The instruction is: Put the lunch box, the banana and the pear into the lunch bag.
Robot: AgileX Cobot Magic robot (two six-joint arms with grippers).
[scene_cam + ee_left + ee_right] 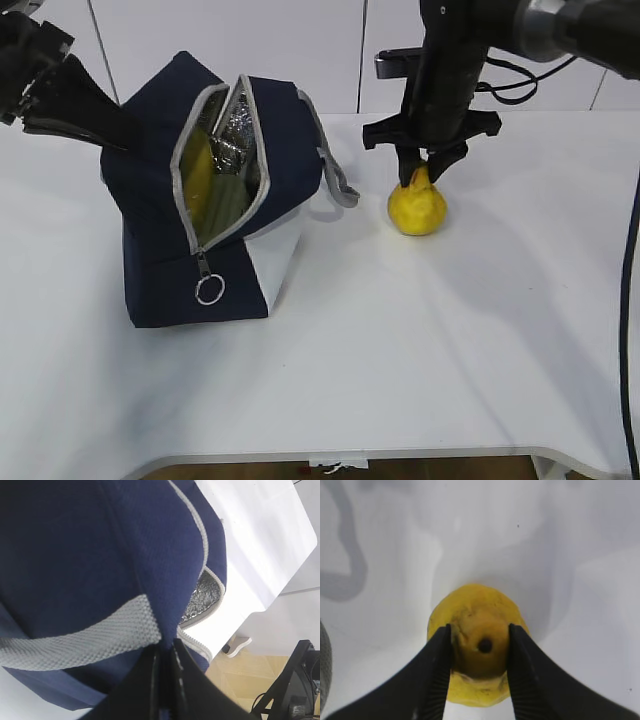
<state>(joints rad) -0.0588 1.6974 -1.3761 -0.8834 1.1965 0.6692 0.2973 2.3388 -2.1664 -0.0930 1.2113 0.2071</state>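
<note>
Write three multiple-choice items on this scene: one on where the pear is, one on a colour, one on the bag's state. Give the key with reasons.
1. Where is the pear?
A. on the table right of the lunch bag
B. inside the bag
C. on top of the bag

2. What colour is the bag's zipper tape?
A. red
B. grey
C. black

3. The bag's zipper is
A. fully closed
B. open
C. torn off

Key: 1 A, the pear stands on the white table between the right gripper's fingers. 2 B, grey tape edges the opening. 3 B, silver lining and yellow contents show through the gap.
</note>
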